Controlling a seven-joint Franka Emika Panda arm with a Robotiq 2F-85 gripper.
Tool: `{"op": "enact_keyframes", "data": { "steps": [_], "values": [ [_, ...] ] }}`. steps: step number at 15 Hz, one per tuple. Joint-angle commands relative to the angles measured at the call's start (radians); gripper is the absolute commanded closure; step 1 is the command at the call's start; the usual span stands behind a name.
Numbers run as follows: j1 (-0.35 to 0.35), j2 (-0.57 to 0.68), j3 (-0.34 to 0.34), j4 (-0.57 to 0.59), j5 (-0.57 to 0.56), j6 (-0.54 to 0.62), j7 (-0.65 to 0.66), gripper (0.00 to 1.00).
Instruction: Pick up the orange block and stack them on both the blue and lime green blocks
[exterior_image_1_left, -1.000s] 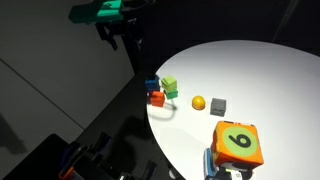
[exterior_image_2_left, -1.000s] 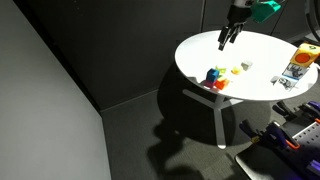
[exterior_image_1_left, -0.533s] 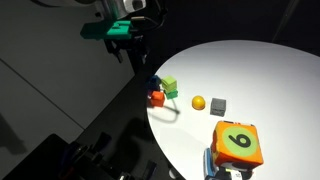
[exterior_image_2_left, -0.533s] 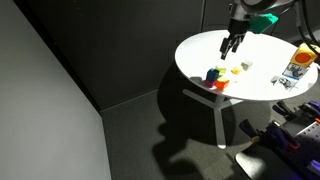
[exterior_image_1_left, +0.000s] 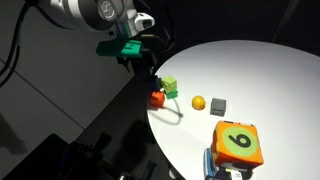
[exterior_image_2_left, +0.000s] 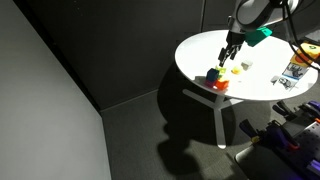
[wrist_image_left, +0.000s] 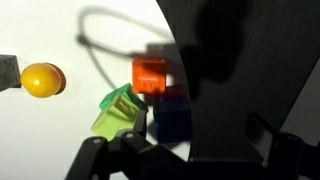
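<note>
Wrist view first: the end effector (wrist_image_left: 186, 152) comes in from the bottom edge with its jaws spread wide and nothing between them. It's released and ready. The orange block (wrist_image_left: 150, 75) lies at about 11 o'clock from the gap, resting on the white desk (wrist_image_left: 70, 30) close to its dark edge. Nearer the camera, the blue block (wrist_image_left: 172, 116) sits almost dead ahead between the jaws, with the lime green block (wrist_image_left: 118, 112) just beside it at 9 o'clock. The orange one seems to touch the blue at its far side.

That's the relation that matters. The target lies beyond the two base blocks, so by my reckoning the reach has to carry forward and a shade toward 11 o'clock before closing. It's a cube, so there's no long axis to line up with, only flat faces. There's one arm, so no choice of reach.

Off at 9 o'clock sits a yellow ball (wrist_image_left: 42, 80), well apart from the cluster.

In an exterior view the end effector (exterior_image_1_left: 143, 66) hangs just above the cluster, at roughly 11 o'clock from the orange block (exterior_image_1_left: 157, 98).

Against half a second ago it has dropped markedly, from high over the desk edge down toward the blocks. The three blocks themselves haven't budged.
</note>
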Motion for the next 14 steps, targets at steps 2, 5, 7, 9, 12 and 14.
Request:
{"op": "enact_keyframes", "data": {
  "steps": [2, 5, 7, 9, 12, 14],
  "values": [
    [-0.017, 0.058, -0.008, 0.001, -0.025, 0.084, 0.014, 0.00],
    [-0.029, 0.102, -0.014, 0.012, -0.023, 0.097, 0.008, 0.00],
    [-0.036, 0.125, -0.020, 0.016, -0.028, 0.103, 0.008, 0.00],
    [-0.047, 0.149, -0.025, 0.021, -0.030, 0.108, 0.002, 0.00],
    [-0.063, 0.184, -0.026, 0.028, -0.033, 0.122, -0.004, 0.00],
    [-0.065, 0.210, -0.028, 0.032, -0.040, 0.143, 0.002, 0.00]
  ]
}}
